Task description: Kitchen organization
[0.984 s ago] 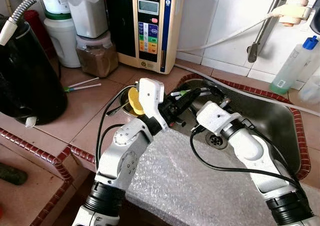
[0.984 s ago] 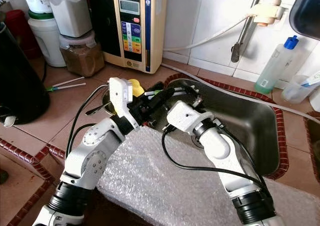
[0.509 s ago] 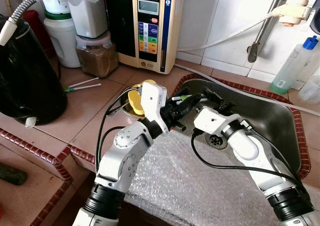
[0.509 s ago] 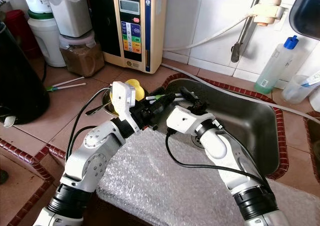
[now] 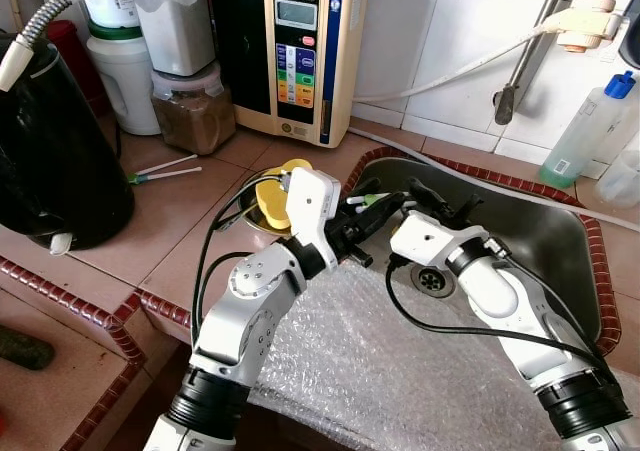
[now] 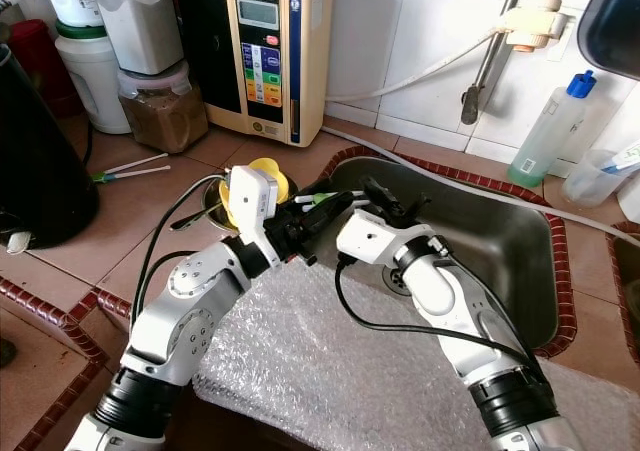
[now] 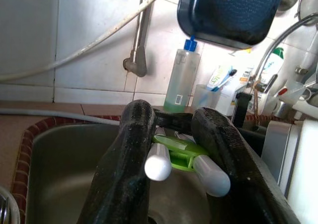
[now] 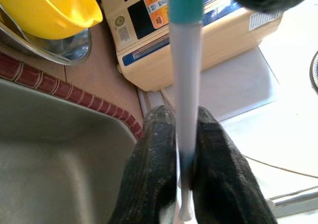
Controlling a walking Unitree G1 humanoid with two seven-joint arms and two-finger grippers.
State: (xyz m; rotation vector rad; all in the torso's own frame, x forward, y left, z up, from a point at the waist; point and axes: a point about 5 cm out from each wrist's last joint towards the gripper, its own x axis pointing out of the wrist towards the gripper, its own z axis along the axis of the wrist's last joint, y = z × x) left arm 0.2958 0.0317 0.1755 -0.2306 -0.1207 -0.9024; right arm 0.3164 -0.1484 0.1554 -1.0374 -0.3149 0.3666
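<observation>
Two grippers meet over the far-left corner of a steel sink (image 5: 540,241) set in a terracotta-tiled counter (image 5: 170,231) edged with red brick trim. The left gripper (image 7: 174,154) has its black fingers clamped on a green-and-white utensil (image 7: 181,157) with two white handle ends, its long axis running from the counter side out over the basin. The right gripper (image 8: 181,174) pinches a slim white-and-teal stick (image 8: 185,85) tightly between its fingers, the stick's length running along the fingers and its teal end pointing past them.

A yellow bowl (image 5: 272,193) in a metal dish sits just behind the left wrist. Bubble wrap (image 5: 400,371) covers the counter's front edge. White wall tiles, a water ionizer (image 5: 300,51), a jar of brown powder (image 5: 192,111) and a black kettle (image 5: 50,161) stand behind.
</observation>
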